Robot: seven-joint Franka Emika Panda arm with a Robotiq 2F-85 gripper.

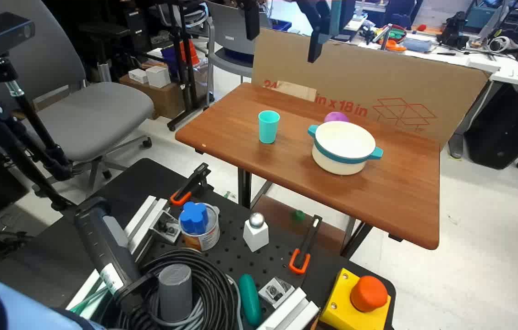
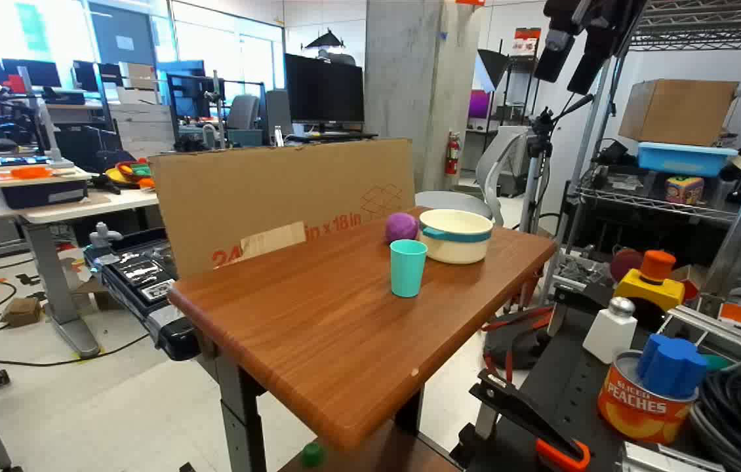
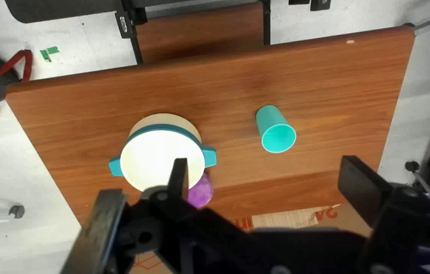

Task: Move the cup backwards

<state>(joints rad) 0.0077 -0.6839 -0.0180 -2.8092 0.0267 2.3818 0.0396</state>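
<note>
Wood-grain tabletop (image 1: 392,197), brown, below the pincer (image 3: 263,163). Cardboard panel (image 1: 369,78), red-printed, upright along one long edge; partly hidden behind the pincer in the wrist view. Pincer: jaws spread wide, holding nothing, well above the tabletop. Tumbler cup (image 3: 273,126), teal-green: upright on the tabletop, below the pincer; in the wrist view, between and beyond its fingertips (image 3: 357,186). Pot (image 1: 342,151), cream, teal-rimmed, two-handled: below the pincer. Ball (image 2: 401,228), purple: just beside the pot.
</note>
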